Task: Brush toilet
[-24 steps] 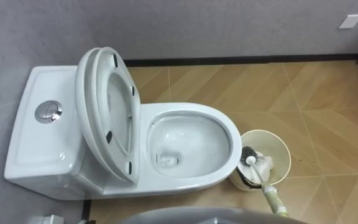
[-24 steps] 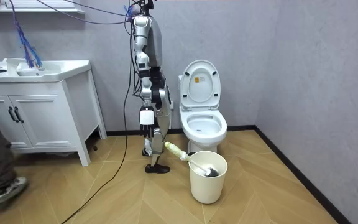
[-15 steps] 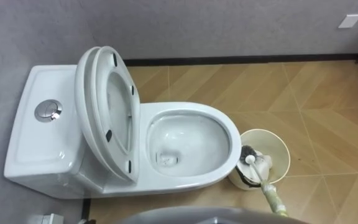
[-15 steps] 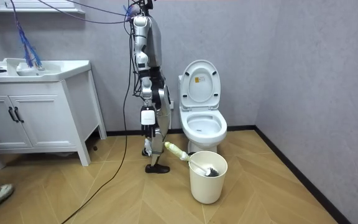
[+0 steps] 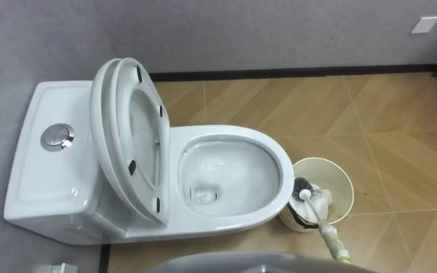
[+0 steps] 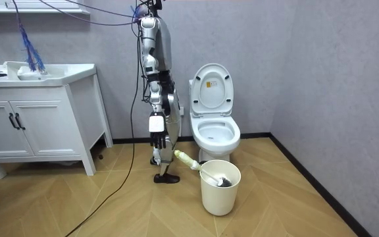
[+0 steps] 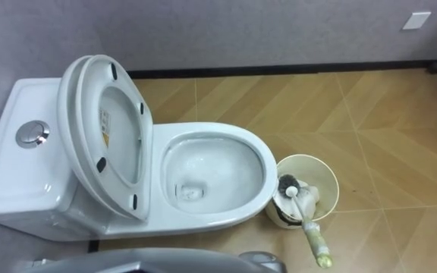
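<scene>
The robot stood upright on the wood-patterned floor at the room view's left of the toilet (image 5: 234,178), looking down on its open bowl. The seat (image 5: 149,87) and lid (image 5: 103,144) were raised against the cistern (image 5: 48,174). The toilet brush (image 5: 321,226) sat in neither hand. Its dark head rested inside a cream bucket (image 5: 341,184) on the floor just beside the front of the bowl, and its pale handle leaned out over the rim toward the robot. The right hand (image 6: 155,139) hung at the robot's side, well apart from the handle; whether it was spread or closed could not be told. A white vanity cabinet (image 6: 38,125) stood further along the wall.
</scene>
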Motion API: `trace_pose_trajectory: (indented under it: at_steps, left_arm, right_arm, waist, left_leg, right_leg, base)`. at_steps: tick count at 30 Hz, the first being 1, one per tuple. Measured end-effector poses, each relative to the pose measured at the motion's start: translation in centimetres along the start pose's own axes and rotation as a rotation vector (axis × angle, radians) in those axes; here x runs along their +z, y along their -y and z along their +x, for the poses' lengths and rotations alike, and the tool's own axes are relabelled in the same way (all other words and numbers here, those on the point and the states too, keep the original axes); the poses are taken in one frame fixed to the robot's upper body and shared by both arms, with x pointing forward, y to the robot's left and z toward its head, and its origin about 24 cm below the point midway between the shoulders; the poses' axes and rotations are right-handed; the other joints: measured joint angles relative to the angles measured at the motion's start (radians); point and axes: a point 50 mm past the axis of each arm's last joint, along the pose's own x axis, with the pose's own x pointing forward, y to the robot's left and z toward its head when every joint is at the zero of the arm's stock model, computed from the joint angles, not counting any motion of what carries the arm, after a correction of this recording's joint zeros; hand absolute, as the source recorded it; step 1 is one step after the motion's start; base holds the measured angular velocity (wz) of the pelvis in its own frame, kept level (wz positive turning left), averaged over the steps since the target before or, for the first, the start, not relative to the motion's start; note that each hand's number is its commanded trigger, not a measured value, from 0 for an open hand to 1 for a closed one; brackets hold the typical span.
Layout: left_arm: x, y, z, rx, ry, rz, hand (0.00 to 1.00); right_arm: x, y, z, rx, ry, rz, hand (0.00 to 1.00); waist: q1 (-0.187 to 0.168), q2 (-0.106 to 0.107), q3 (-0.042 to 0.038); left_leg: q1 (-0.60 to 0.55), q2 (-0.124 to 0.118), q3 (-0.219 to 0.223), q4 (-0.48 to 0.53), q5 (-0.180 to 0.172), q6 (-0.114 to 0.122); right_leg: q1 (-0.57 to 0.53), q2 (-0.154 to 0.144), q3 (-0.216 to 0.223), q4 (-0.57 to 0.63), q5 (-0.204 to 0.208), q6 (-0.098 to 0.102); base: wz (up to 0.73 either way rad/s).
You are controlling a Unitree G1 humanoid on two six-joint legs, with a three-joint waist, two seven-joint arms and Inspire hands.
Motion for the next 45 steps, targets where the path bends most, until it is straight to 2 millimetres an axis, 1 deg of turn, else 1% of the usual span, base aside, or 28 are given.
trace_pose_trajectory:
  at_steps: [2, 3, 6, 8, 12, 14, 17, 21, 22, 23, 24, 26, 28, 30, 32, 33, 34, 35, 36, 37, 38, 40, 41, 42, 43, 44, 45]
  left_arm:
    - [0.2, -0.1, 0.0, 0.014, 0.015, -0.002, 0.00]
    - [0.3, -0.1, 0.0, 0.018, 0.020, -0.004, 0.00]
    - [0.8, -0.6, -0.1, 0.035, 0.055, -0.021, 0.00]
    - [1.1, -0.7, -0.1, 0.053, 0.079, -0.022, 0.00]
    - [1.2, -0.8, -0.1, 0.057, 0.100, -0.023, 0.00]
    - [1.4, -0.9, -0.1, 0.059, 0.113, -0.024, 0.00]
    - [1.5, -1.2, -0.1, 0.063, 0.134, -0.042, 0.00]
    - [2.0, -1.8, -0.2, 0.085, 0.169, -0.072, 0.00]
    - [2.4, -2.1, -0.2, 0.095, 0.187, -0.076, 0.00]
    - [3.0, -2.4, -0.2, 0.103, 0.215, -0.089, 0.00]
    - [3.4, -2.6, -0.3, 0.107, 0.230, -0.101, 0.00]
    - [4.5, -3.4, -0.4, 0.118, 0.277, -0.156, 0.00]
    - [5.2, -3.8, -0.5, 0.132, 0.307, -0.173, 0.00]
    - [5.9, -4.1, -0.6, 0.146, 0.339, -0.180, 0.00]
    - [7.1, -4.6, -0.8, 0.152, 0.388, -0.207, 0.00]
    - [7.4, -4.7, -0.9, 0.154, 0.398, -0.210, 0.00]
    - [7.9, -5.0, -1.0, 0.158, 0.419, -0.222, 0.00]
    - [8.5, -5.3, -1.1, 0.162, 0.435, -0.226, 0.00]
    - [8.7, -5.4, -1.1, 0.164, 0.442, -0.226, 0.00]
    - [9.7, -5.8, -1.3, 0.175, 0.469, -0.225, 0.00]
    - [10.6, -6.2, -1.6, 0.185, 0.491, -0.221, 0.00]
    - [12.2, -6.8, -1.9, 0.193, 0.527, -0.208, 0.00]
    - [13.1, -6.9, -2.1, 0.191, 0.539, -0.205, 0.00]
    - [13.6, -7.0, -2.2, 0.191, 0.551, -0.205, 0.00]
    - [14.7, -7.2, -2.6, 0.193, 0.580, -0.189, 0.00]
    - [15.7, -7.5, -3.0, 0.192, 0.605, -0.184, 0.00]
    - [16.2, -7.5, -3.2, 0.193, 0.617, -0.178, 0.00]
  right_arm:
    - [0.9, 0.2, 0.0, -0.043, 0.042, 0.046, 0.00]
    - [1.1, 0.3, -0.1, -0.053, 0.052, 0.061, 0.00]
    - [2.8, 0.8, -0.3, -0.109, 0.133, 0.127, 0.00]
    - [4.5, 1.2, -0.6, -0.154, 0.214, 0.160, 0.00]
    - [6.2, 1.6, -1.1, -0.187, 0.304, 0.193, 0.00]
    - [7.3, 1.8, -1.5, -0.201, 0.360, 0.213, 0.00]
    - [8.4, 2.0, -1.9, -0.232, 0.419, 0.240, 0.00]
    - [9.2, 2.1, -2.2, -0.264, 0.460, 0.266, 0.00]
    - [9.6, 2.2, -2.4, -0.278, 0.475, 0.277, 0.00]
    - [10.1, 2.3, -2.5, -0.291, 0.497, 0.293, 0.00]
    - [10.4, 2.3, -2.7, -0.297, 0.505, 0.300, 0.00]
    - [11.4, 2.1, -3.0, -0.296, 0.536, 0.313, 0.00]
    - [11.9, 2.0, -3.0, -0.293, 0.542, 0.318, 0.00]
    - [12.3, 1.8, -3.0, -0.290, 0.539, 0.315, 0.00]
    - [12.6, 1.6, -2.9, -0.276, 0.533, 0.295, 0.00]
    - [12.7, 1.5, -2.9, -0.273, 0.533, 0.293, 0.00]
    - [13.3, 1.5, -3.0, -0.267, 0.537, 0.296, 0.00]
    - [14.1, 1.6, -3.1, -0.255, 0.537, 0.320, 0.00]
    - [14.3, 1.7, -3.1, -0.251, 0.534, 0.331, 0.00]
    - [14.8, 1.8, -3.2, -0.243, 0.535, 0.340, 0.00]
    - [15.5, 1.9, -3.3, -0.231, 0.543, 0.345, 0.00]
    - [16.6, 2.0, -3.5, -0.217, 0.542, 0.353, 0.00]
    - [17.3, 2.3, -3.7, -0.209, 0.546, 0.341, 0.00]
    - [17.6, 2.4, -3.8, -0.204, 0.550, 0.337, 0.00]
    - [18.3, 2.7, -3.9, -0.188, 0.549, 0.336, 0.00]
    - [18.9, 2.9, -4.1, -0.166, 0.548, 0.347, 0.00]
    - [19.1, 3.0, -4.2, -0.155, 0.548, 0.353, 0.00]
  waist:
    - [0.000, 0.001, 0.0005]
    - [0.000, 0.002, 0.0007]
    - [-0.001, 0.004, -0.0002]
    - [0.000, 0.002, -0.0012]
    - [0.003, -0.001, -0.0019]
    - [0.004, -0.005, -0.0040]
    - [0.004, -0.003, -0.0040]
    - [0.007, -0.002, -0.0037]
    - [0.008, 0.003, -0.0017]
    - [0.008, -0.002, -0.0046]
    - [0.009, -0.002, -0.0047]
    - [0.018, 0.002, -0.0020]
    - [0.026, 0.001, -0.0014]
    - [0.027, 0.001, -0.0010]
    - [0.031, 0.009, 0.0018]
    - [0.032, 0.011, 0.0031]
    - [0.036, 0.018, 0.0072]
    - [0.037, 0.026, 0.0099]
    - [0.037, 0.029, 0.0105]
    - [0.038, 0.031, 0.0112]
    - [0.045, 0.030, 0.0130]
    - [0.053, 0.024, 0.0173]
    - [0.056, 0.022, 0.0236]
    - [0.057, 0.021, 0.0250]
    - [0.058, 0.015, 0.0302]
    - [0.059, 0.008, 0.0377]
    - [0.059, 0.004, 0.0400]
  left_leg:
    - [0.000, 0.001, 0.006, 0.000, 0.000, 0.000]
    - [-0.001, 0.002, 0.005, -0.001, 0.000, 0.000]
    - [-0.016, 0.005, 0.001, -0.010, -0.001, 0.000]
    - [-0.032, 0.006, 0.002, -0.006, 0.000, 0.000]
    - [-0.043, 0.006, 0.002, 0.001, 0.000, 0.000]
    - [-0.054, 0.006, 0.003, 0.003, 0.000, 0.000]
    - [-0.068, 0.007, 0.001, 0.015, 0.000, 0.000]
    - [-0.077, 0.007, 0.002, 0.016, 0.000, 0.000]
    - [-0.091, 0.007, 0.001, 0.020, 0.000, 0.000]
    - [-0.115, 0.006, 0.000, 0.028, 0.000, 0.000]
    - [-0.126, 0.006, -0.001, 0.033, 0.000, 0.000]
    - [-0.159, 0.009, -0.002, 0.040, 0.000, 0.000]
    - [-0.188, 0.011, -0.009, 0.046, 0.000, 0.000]
    - [-0.226, 0.011, -0.017, 0.064, 0.000, 0.000]
    - [-0.278, 0.010, -0.031, 0.091, 0.000, 0.000]
    - [-0.290, 0.009, -0.032, 0.098, 0.000, 0.000]
    - [-0.323, 0.008, -0.032, 0.119, 0.000, 0.000]
    - [-0.357, 0.005, -0.042, 0.132, 0.001, 0.000]
    - [-0.373, 0.002, -0.049, 0.137, 0.002, 0.003]
    - [-0.406, -0.002, -0.057, 0.149, 0.006, 0.008]
    - [-0.442, -0.004, -0.058, 0.170, 0.006, 0.008]
    - [-0.493, -0.007, -0.061, 0.209, 0.006, 0.008]
    - [-0.526, -0.011, -0.066, 0.233, 0.006, 0.008]
    - [-0.542, -0.014, -0.069, 0.240, 0.006, 0.010]
    - [-0.575, -0.020, -0.072, 0.258, 0.010, 0.017]
    - [-0.608, -0.024, -0.071, 0.275, 0.012, 0.020]
    - [-0.628, -0.025, -0.069, 0.286, 0.013, 0.023]
  right_leg:
    - [-0.003, 0.004, 0.008, 0.001, 0.000, 0.000]
    - [-0.004, 0.004, 0.009, 0.001, 0.000, 0.000]
    - [-0.022, 0.008, 0.006, 0.006, 0.002, -0.002]
    - [-0.029, 0.009, 0.004, 0.004, 0.009, -0.003]
    - [-0.040, 0.008, 0.002, 0.000, 0.009, -0.004]
    - [-0.052, 0.007, 0.002, 0.001, 0.010, -0.003]
    - [-0.054, 0.006, -0.001, 0.001, 0.018, -0.004]
    - [-0.060, 0.006, -0.004, -0.001, 0.019, -0.005]
    - [-0.075, 0.005, -0.007, 0.000, 0.019, -0.005]
    - [-0.094, 0.002, -0.012, 0.002, 0.021, -0.005]
    - [-0.104, 0.002, -0.013, 0.003, 0.023, -0.005]
    - [-0.132, 0.004, -0.016, 0.002, 0.036, -0.008]
    - [-0.154, 0.004, -0.023, -0.002, 0.043, -0.009]
    - [-0.182, 0.001, -0.032, -0.001, 0.048, -0.009]
    - [-0.218, -0.005, -0.052, 0.008, 0.052, -0.011]
    - [-0.232, -0.007, -0.052, 0.017, 0.052, -0.011]
    - [-0.266, -0.010, -0.052, 0.040, 0.052, -0.011]
    - [-0.300, -0.015, -0.059, 0.058, 0.052, -0.011]
    - [-0.314, -0.019, -0.064, 0.063, 0.052, -0.011]
    - [-0.349, -0.025, -0.072, 0.085, 0.052, -0.011]
    - [-0.387, -0.030, -0.076, 0.113, 0.052, -0.011]
    - [-0.425, -0.038, -0.081, 0.130, 0.052, -0.011]
    - [-0.451, -0.044, -0.083, 0.148, 0.052, -0.011]
    - [-0.466, -0.047, -0.083, 0.156, 0.052, -0.011]
    - [-0.500, -0.055, -0.086, 0.179, 0.051, -0.011]
    - [-0.535, -0.064, -0.089, 0.202, 0.051, -0.011]
    - [-0.552, -0.066, -0.089, 0.210, 0.050, -0.011]
  base:
    - [-0.07]
    - [0.00]
    - [0.00]
    - [0.00]
    - [0.00]
    - [-0.02]
    - [-0.02]
    - [0.00]
    - [0.04]
    - [0.05]
    - [0.04]
    - [0.00]
    - [0.05]
    - [0.15]
    - [0.19]
    - [0.09]
    - [0.00]
    - [0.07]
    - [0.19]
    - [0.18]
    - [0.15]
    - [0.11]
    - [0.15]
    - [0.18]
    - [0.20]
    - [0.18]
    - [0.12]
